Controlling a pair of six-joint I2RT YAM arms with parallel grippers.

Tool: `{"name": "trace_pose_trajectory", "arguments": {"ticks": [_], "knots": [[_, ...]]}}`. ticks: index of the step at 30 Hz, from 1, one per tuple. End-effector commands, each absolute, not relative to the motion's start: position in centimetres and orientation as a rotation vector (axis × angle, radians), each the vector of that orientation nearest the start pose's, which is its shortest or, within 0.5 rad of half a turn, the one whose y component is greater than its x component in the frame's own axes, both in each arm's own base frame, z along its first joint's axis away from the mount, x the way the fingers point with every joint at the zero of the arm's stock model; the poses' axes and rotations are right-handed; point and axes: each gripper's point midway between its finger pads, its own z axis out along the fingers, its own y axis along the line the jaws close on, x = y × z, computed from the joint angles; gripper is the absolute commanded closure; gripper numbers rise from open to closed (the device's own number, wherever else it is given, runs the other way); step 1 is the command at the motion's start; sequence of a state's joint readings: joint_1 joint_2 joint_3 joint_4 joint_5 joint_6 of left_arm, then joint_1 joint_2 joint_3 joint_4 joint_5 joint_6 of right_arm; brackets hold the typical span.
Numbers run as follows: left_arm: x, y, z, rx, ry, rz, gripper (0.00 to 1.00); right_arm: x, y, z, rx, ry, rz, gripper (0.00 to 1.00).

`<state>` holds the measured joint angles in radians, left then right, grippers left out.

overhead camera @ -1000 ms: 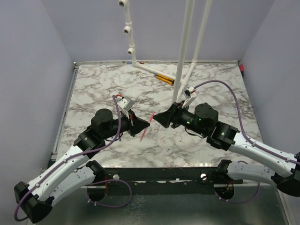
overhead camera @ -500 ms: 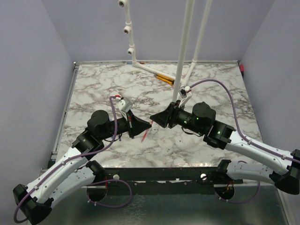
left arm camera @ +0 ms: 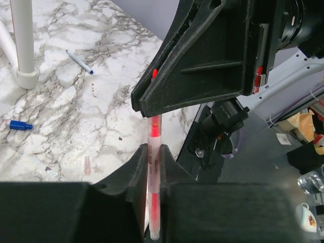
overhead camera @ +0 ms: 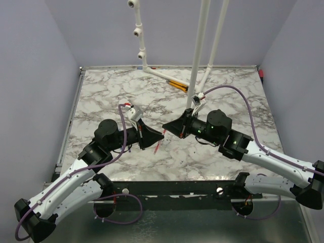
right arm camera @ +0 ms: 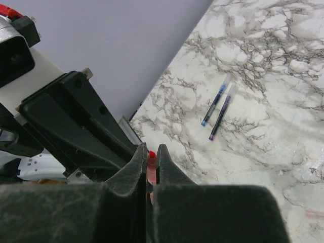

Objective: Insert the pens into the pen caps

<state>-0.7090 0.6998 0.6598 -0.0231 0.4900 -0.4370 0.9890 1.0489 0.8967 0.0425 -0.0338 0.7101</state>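
The pink-red pen (left arm camera: 153, 167) stands between the fingers of my left gripper (left arm camera: 153, 152), which press on its barrel. My right gripper (right arm camera: 150, 152) has come in from the opposite side and is shut on the pen's other, red end (right arm camera: 151, 163). In the top view the two grippers meet tip to tip at mid-table, left gripper (overhead camera: 161, 134), right gripper (overhead camera: 165, 127). A pink-red cap (left arm camera: 86, 164) lies on the marble below. A blue pen (right arm camera: 214, 104) and a dark pen (right arm camera: 221, 111) lie side by side. A blue cap (left arm camera: 16, 125) lies apart.
White frame poles rise from the table behind the grippers, one foot (left arm camera: 23, 77) close to the blue cap. Orange-and-black sticks (overhead camera: 177, 84) lie at the back by the frame. The table's near edge (overhead camera: 192, 178) runs just behind the arms.
My right gripper moved left onto the pen's free end and shut on it. The left gripper shifted slightly right, with the pen between its fingers.
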Motion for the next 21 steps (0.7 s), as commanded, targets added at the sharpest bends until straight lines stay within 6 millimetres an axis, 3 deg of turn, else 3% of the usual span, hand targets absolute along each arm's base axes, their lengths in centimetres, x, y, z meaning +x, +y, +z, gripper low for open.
{"name": "trace_pose_trajectory", "arguments": {"ticks": [1, 5, 11, 16, 20, 21], "knots": [[14.5, -26.3, 28.1, 0.666, 1.668, -1.292, 0.77, 17.9, 34.3, 32.5, -0.312, 1.772, 1.32, 0.99], [14.5, -26.4, 27.8, 0.67, 1.678, -1.297, 0.69, 18.1, 34.5, 33.1, -0.322, 1.759, 1.311, 0.99], [14.5, -26.5, 27.8, 0.672, 1.681, -1.302, 0.69, 18.4, 34.8, 33.4, -0.337, 1.76, 1.298, 0.99], [14.4, -26.5, 27.8, 0.675, 1.679, -1.303, 0.86, 18.4, 34.9, 32.9, -0.339, 1.769, 1.295, 0.99], [14.5, -26.4, 27.8, 0.67, 1.678, -1.296, 0.88, 18.5, 34.9, 32.6, -0.347, 1.783, 1.277, 0.99], [14.6, -26.4, 27.8, 0.672, 1.678, -1.296, 0.92, 18.5, 34.9, 32.6, -0.349, 1.786, 1.274, 0.99]]}}
